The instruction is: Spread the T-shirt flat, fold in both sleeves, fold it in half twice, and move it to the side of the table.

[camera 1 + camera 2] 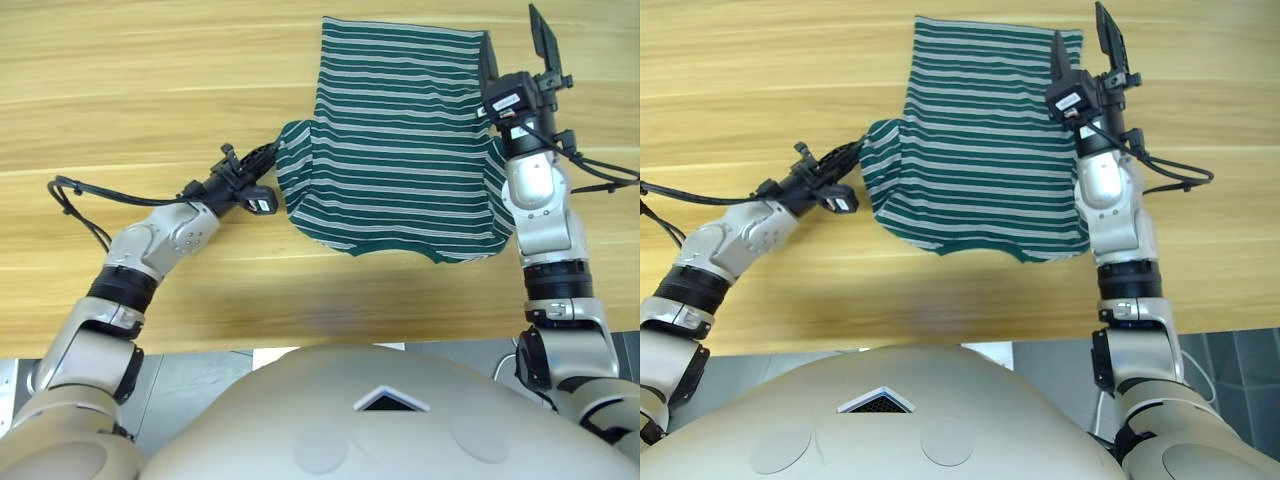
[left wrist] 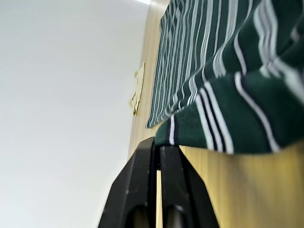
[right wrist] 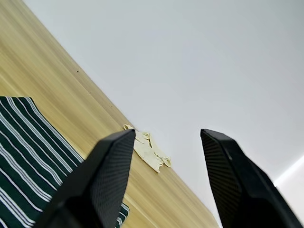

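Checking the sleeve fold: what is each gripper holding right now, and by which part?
The left gripper is shut on the T-shirt at its left sleeve's edge. The right gripper is open, holding nothing.

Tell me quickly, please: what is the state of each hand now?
Left hand: closed, pinching the edge of the shirt.
Right hand: open, holding nothing.

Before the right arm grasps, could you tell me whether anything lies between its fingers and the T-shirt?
Nothing visible does: the right gripper, fingers open, is at the far right corner of the T-shirt.
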Tool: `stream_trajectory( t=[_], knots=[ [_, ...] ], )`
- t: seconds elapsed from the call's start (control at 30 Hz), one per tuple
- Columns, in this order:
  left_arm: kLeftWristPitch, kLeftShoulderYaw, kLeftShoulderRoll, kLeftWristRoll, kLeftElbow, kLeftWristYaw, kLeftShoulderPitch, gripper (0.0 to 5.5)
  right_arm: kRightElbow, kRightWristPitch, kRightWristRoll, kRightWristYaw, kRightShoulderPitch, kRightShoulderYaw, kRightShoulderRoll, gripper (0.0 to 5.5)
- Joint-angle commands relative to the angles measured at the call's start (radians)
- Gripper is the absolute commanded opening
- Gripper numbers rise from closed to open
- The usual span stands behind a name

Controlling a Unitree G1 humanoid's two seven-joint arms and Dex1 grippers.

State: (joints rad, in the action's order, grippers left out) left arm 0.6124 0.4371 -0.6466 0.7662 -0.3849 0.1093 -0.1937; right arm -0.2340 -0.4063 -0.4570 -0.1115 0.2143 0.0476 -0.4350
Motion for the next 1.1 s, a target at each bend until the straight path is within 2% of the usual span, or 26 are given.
stream_trajectory(
  t=[0.03,0.57,0.87,1.1],
  knots=[
    [0.021,0.040,0.031,0.040,0.032,-0.016,0.000,0.03,-0.010,-0.005,0.005,-0.012,0.008,-0.004,0.002,2.57],
    [-0.008,0.090,0.177,0.113,-0.043,0.016,-0.152,0.03,-0.030,-0.012,0.000,-0.020,0.005,0.008,0.017,2.57],
    [0.041,0.186,0.231,0.126,-0.149,-0.006,-0.165,0.03,-0.028,-0.008,-0.002,-0.017,0.010,0.011,0.022,2.57],
    [0.048,0.182,0.292,0.067,-0.246,0.004,-0.200,1.25,-0.032,-0.007,-0.004,-0.017,0.012,0.022,0.032,2.57]
  ],
)
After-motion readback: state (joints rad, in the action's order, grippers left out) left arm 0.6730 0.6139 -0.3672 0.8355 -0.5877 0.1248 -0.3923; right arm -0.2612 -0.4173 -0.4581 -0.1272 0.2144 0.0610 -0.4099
